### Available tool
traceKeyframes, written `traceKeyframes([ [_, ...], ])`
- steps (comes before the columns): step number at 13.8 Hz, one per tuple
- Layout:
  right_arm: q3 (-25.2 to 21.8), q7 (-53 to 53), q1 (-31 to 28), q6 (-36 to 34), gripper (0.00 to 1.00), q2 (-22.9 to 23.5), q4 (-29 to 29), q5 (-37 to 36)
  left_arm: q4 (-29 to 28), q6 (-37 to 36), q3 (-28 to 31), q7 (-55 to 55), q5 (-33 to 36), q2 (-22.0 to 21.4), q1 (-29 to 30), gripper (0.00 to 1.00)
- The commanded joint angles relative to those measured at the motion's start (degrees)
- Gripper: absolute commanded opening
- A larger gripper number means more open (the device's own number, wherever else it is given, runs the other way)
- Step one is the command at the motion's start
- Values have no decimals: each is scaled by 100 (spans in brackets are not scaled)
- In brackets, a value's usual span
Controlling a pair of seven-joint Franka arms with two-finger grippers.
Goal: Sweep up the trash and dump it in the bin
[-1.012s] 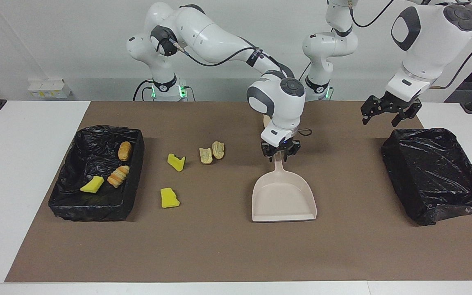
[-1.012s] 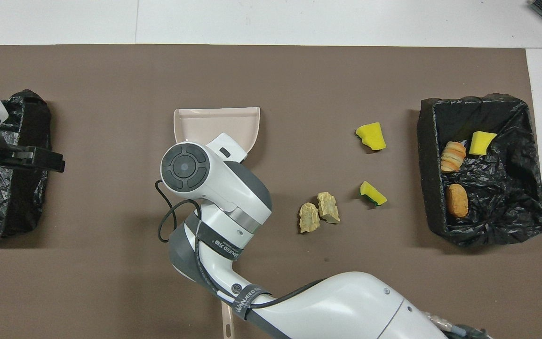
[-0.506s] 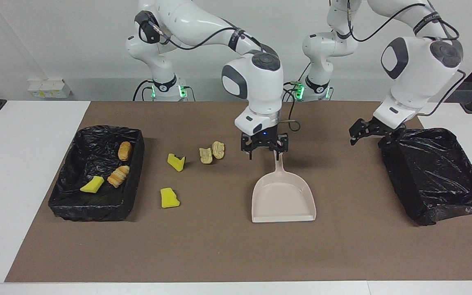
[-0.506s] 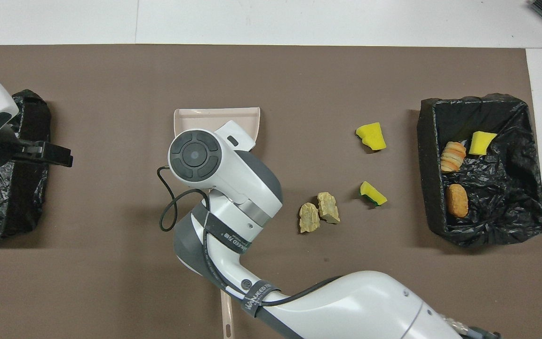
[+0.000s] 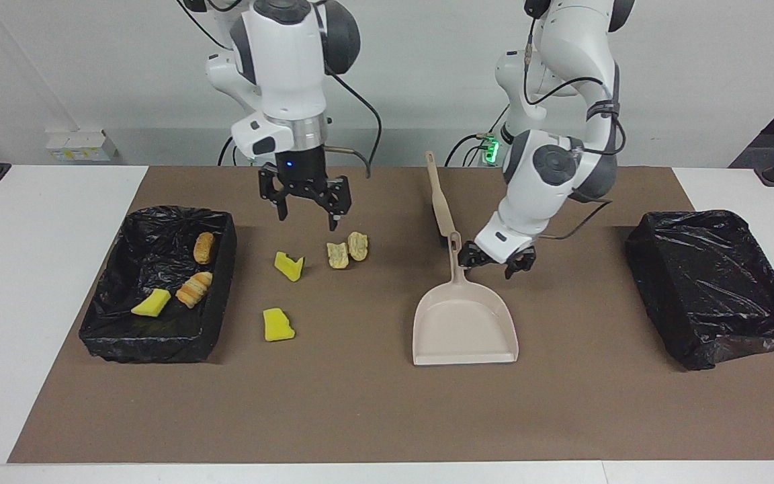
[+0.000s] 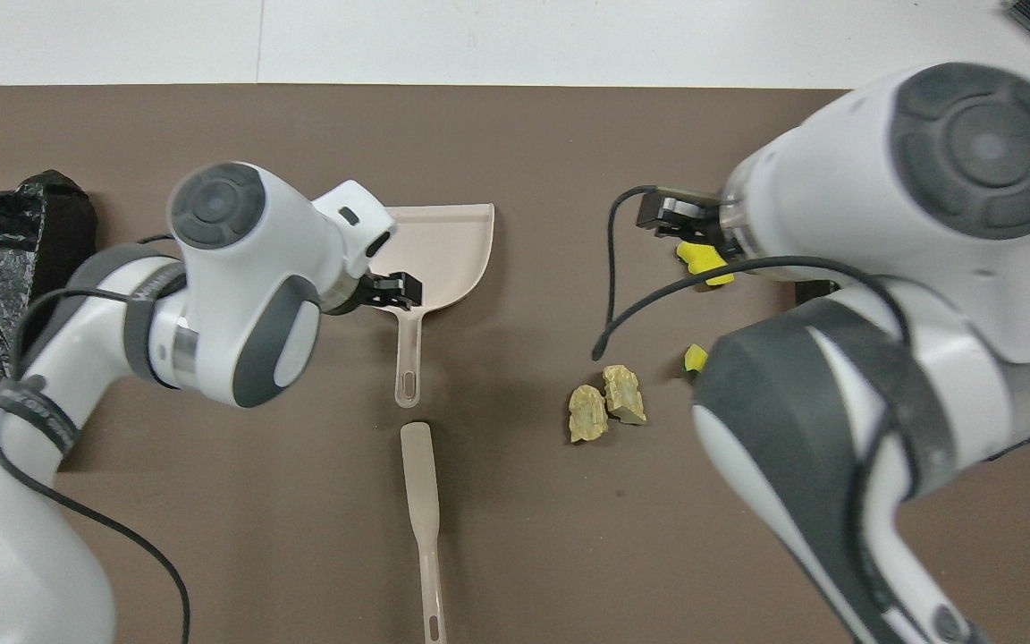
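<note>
Right end effector (image 5: pixel 306 203) off beige plastic dustpan (image 5: pixel 465 324), now spread over yellow sponge chunk (image 5: pixel 348 250) on bench. Left end effector (image 5: pixel 498 261) swung in beside dustpan handle, spread, ready for regrasp.

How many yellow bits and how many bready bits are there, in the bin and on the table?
Bright yellow sponge chunks: 3
Tan or orange-brown bread-like pieces: 4
Total: 7

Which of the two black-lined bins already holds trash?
The black-lined bin at the right arm's end of the table holds three scraps; the black-lined bin at the left arm's end shows none.
</note>
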Motion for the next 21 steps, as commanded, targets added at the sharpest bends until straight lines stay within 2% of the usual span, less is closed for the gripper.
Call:
traceKeyframes([
  [1, 41, -820, -539, -440, 100, -578, -293, 350, -974, 533, 104, -215, -25, -518, -280, 96],
  [3, 24, -1208, -715, -749, 100, -737, -267, 350, -1229, 541, 104, -267, -25, -667, -333, 79],
  [4, 15, -1409, -777, -837, 100, -772, -223, 350, -1230, 498, 104, -372, -25, -694, -333, 59],
  [5, 15, -1620, -847, -855, 100, -773, -127, 350, -1126, 358, 104, -521, -25, -659, -325, 52],
  [8, 6, -1991, -935, -1214, 100, -650, 242, 324, -1029, 287, 113, -653, -25, -633, -333, 51],
  [9, 15, -2044, -936, -1468, 100, -545, 348, 254, -1011, 295, 113, -724, -25, -624, -333, 15],
  [10, 6, -2192, -944, -1671, 100, -457, 540, 244, -1011, 295, 113, -724, -25, -624, -342, 0],
  [13, 6, -2308, -979, -1839, 100, -351, 700, 244, -958, 225, 174, -681, -17, -676, -255, 0],
  [15, 6, -2352, -1006, -1884, 100, -351, 700, 253, -574, -264, 183, -584, 115, -694, 130, 0],
  [18, 6, -2405, -1006, -1805, 100, -368, 691, 332, 25, -1144, 183, 818, 168, -668, 903, 0],
  [21, 6, -2387, -997, -1796, 100, -404, 656, 341, 297, -1566, 183, 2232, 194, -633, 1563, 0],
])
